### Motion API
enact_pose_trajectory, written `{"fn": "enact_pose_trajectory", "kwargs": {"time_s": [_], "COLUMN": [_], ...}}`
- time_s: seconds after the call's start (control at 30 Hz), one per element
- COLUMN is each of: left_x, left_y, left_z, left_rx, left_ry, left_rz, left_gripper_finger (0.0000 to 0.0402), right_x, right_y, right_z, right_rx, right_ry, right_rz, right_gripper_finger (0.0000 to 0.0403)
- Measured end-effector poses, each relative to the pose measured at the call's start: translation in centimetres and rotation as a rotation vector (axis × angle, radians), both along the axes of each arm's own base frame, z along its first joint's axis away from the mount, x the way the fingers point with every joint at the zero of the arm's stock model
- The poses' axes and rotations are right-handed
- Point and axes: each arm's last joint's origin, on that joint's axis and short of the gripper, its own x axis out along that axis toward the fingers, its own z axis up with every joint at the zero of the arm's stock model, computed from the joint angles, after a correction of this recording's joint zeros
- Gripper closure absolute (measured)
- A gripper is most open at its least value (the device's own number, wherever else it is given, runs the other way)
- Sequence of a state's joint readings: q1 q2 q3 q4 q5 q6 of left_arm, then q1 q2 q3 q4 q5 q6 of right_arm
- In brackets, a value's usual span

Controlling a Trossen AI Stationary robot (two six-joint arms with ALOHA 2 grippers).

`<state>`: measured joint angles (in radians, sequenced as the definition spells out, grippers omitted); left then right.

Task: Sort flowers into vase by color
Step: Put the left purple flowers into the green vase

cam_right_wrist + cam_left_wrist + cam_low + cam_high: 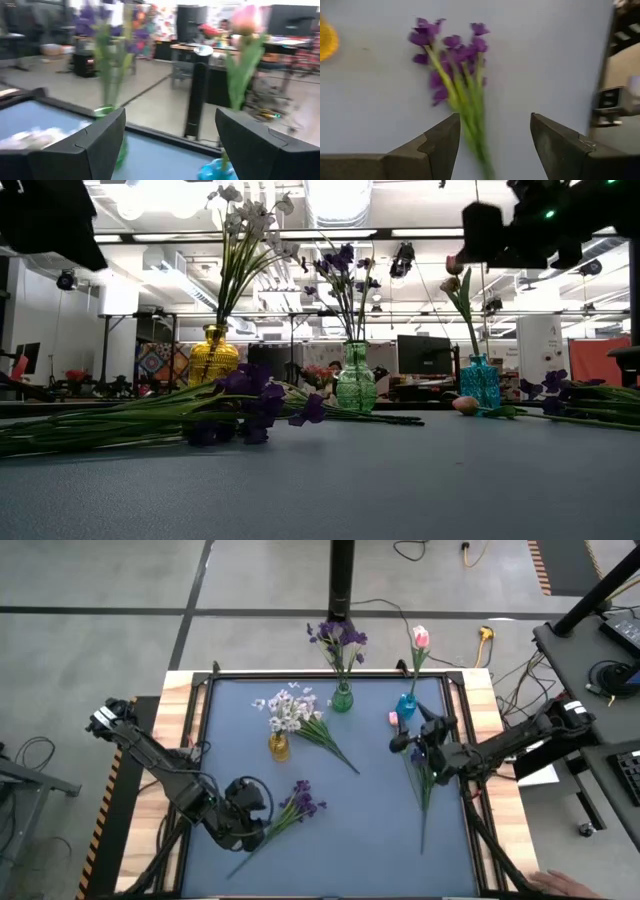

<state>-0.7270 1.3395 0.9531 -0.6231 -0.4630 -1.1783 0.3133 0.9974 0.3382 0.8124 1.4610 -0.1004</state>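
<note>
Three vases stand at the far side. The yellow vase (pixel 279 747) holds white sprays, the green vase (pixel 342 697) purple blossoms, and the blue vase (pixel 406 705) a pink tulip (pixel 420 636). A purple sprig (pixel 295 808) lies flat on the mat at the near left. My left gripper (pixel 492 125) hangs open above its stems, pointing steeply down, one finger on each side and clear of them. My right gripper (pixel 170 120) is open and level, up in the air near the blue vase, and faces the green vase (pixel 112 130) and the tulip (pixel 245 30).
More green-stemmed sprigs (pixel 422 780) lie on the mat at the right, under my right arm. Another bunch (pixel 330 745) lies beside the yellow vase. A loose pink bud (pixel 393 718) rests near the blue vase. The mat's near middle is bare.
</note>
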Motion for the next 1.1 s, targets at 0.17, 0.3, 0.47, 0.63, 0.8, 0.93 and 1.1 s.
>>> {"fn": "enact_pose_trajectory", "kwargs": {"time_s": [0.17, 0.3, 0.47, 0.63, 0.8, 0.93, 1.1], "left_x": [0.2, 1.1, 1.7, 1.9, 2.5, 3.6, 4.4], "left_y": [-0.8, -1.7, -2.7, -4.9, -6.6, -8.3, -9.7], "left_z": [-0.9, -3.1, -6.3, -7.7, -7.9, -9.3, -10.6], "left_rx": [-0.044, -0.038, 0.028, 0.070, 0.186, 0.222, 0.293], "left_ry": [0.028, 0.113, 0.215, 0.302, 0.380, 0.441, 0.497], "left_rz": [0.035, 0.026, 0.008, -0.051, -0.044, -0.097, -0.085], "left_gripper_finger": [0.0178, 0.0178, 0.0178, 0.0178, 0.0178, 0.0178, 0.0192], "right_x": [-0.6, -1.0, -1.0, -0.9, -0.9, -0.9, -0.9], "right_y": [2.5, 4.5, 6.1, 6.3, 6.3, 6.3, 6.3], "right_z": [0.0, 0.0, 0.0, -0.3, -0.4, -0.4, -0.6], "right_rx": [-0.002, -0.009, 0.026, 0.068, 0.073, 0.083, 0.093], "right_ry": [0.004, 0.002, -0.062, -0.079, -0.074, -0.084, -0.087], "right_rz": [0.138, 0.324, 0.638, 0.718, 0.712, 0.712, 0.713], "right_gripper_finger": [0.0099, 0.0099, 0.0102, 0.0111, 0.0117, 0.0115, 0.0117]}}
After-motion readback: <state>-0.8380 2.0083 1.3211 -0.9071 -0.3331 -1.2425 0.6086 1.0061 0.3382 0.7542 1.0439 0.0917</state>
